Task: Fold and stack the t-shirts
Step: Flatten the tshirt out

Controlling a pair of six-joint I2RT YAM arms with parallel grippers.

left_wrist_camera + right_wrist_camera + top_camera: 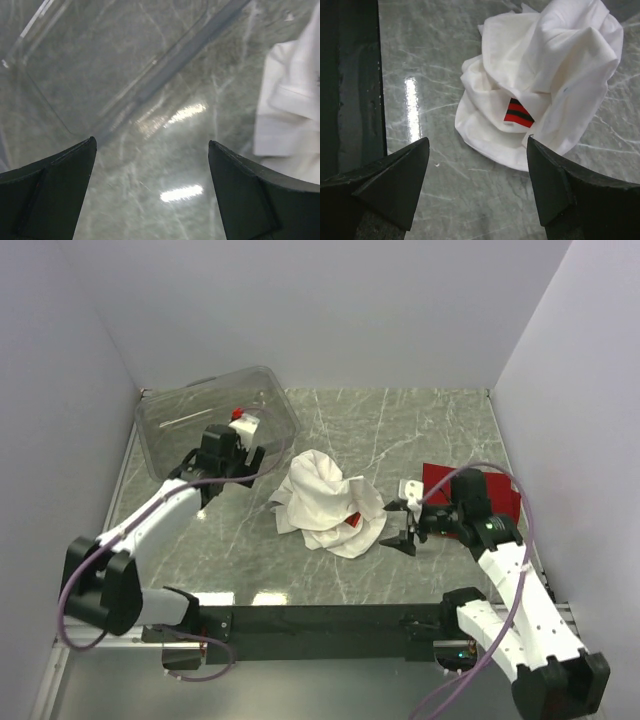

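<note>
The white t-shirt [325,502] lies crumpled in a heap at the table's middle, a bit of its red print [518,113] showing. It also shows in the right wrist view [540,65] and at the right edge of the left wrist view [295,95]. The red t-shirt [495,487] lies flat at the right, partly hidden behind my right arm. My right gripper [402,526] is open and empty, just right of the white heap, jaws wide. My left gripper [252,457] is open and empty, between the bin and the white shirt.
A clear plastic bin [190,420] stands at the back left, its edge [165,60] in front of the left fingers. A dark strip [355,90] runs along the table's near edge. White walls close in the left, back and right sides.
</note>
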